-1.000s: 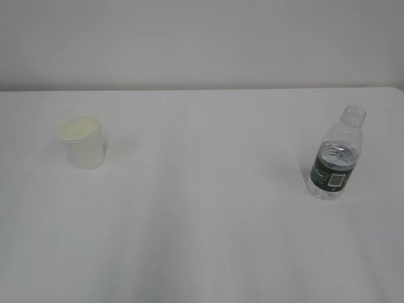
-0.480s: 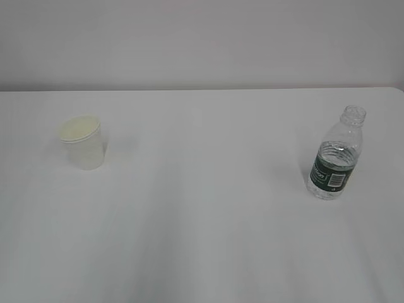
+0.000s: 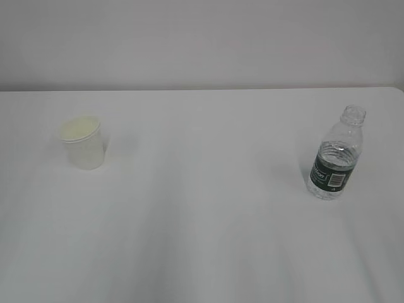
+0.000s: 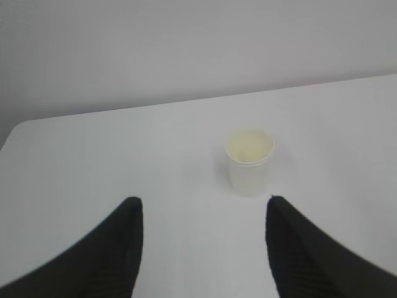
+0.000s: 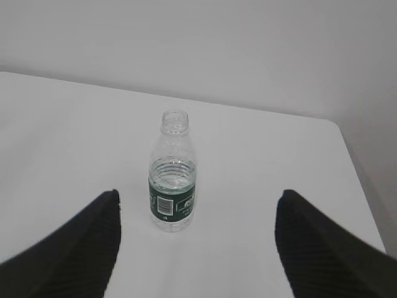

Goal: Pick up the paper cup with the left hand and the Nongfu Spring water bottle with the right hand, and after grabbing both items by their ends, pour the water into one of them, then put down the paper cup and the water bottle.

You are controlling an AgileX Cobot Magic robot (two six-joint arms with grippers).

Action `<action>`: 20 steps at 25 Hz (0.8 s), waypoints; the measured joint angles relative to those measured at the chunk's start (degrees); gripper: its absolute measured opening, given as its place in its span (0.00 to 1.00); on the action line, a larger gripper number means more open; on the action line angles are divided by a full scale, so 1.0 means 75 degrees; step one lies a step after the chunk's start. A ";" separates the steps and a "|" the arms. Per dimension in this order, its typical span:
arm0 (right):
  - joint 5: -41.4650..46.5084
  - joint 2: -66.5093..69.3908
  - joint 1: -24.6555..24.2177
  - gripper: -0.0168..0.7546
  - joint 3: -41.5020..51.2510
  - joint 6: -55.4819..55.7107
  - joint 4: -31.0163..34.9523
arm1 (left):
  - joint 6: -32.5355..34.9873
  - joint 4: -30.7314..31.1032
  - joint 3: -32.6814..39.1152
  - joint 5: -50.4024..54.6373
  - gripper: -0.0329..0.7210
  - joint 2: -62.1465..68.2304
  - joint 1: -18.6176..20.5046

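The white paper cup (image 3: 83, 143) stands upright on the left of the white table (image 3: 202, 227). The uncapped Nongfu Spring water bottle (image 3: 336, 155), clear with a dark green label, stands upright on the right, with water up to about the label's top. Neither arm shows in the exterior view. In the left wrist view my left gripper (image 4: 203, 208) is open and empty, with the paper cup (image 4: 249, 161) ahead and slightly to the right of its gap. In the right wrist view my right gripper (image 5: 197, 200) is wide open and empty, with the bottle (image 5: 173, 173) ahead and apart from both fingers.
A plain pale wall (image 3: 202, 44) runs behind the table's far edge. The table's right corner (image 5: 335, 124) lies just beyond the bottle, and its left corner (image 4: 15, 127) is far left of the cup.
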 joint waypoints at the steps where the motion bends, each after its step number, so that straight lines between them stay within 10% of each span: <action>1: -0.0101 0.0088 0.0000 0.79 0.0004 -0.0019 0.0000 | 0.0000 -0.0011 0.0000 -0.0038 0.64 0.0019 0.0000; 20: -0.2112 0.1550 0.0000 0.79 0.0023 -0.0183 -0.0033 | 0.0000 -0.0028 0.0000 -0.0727 0.64 0.0614 0.0000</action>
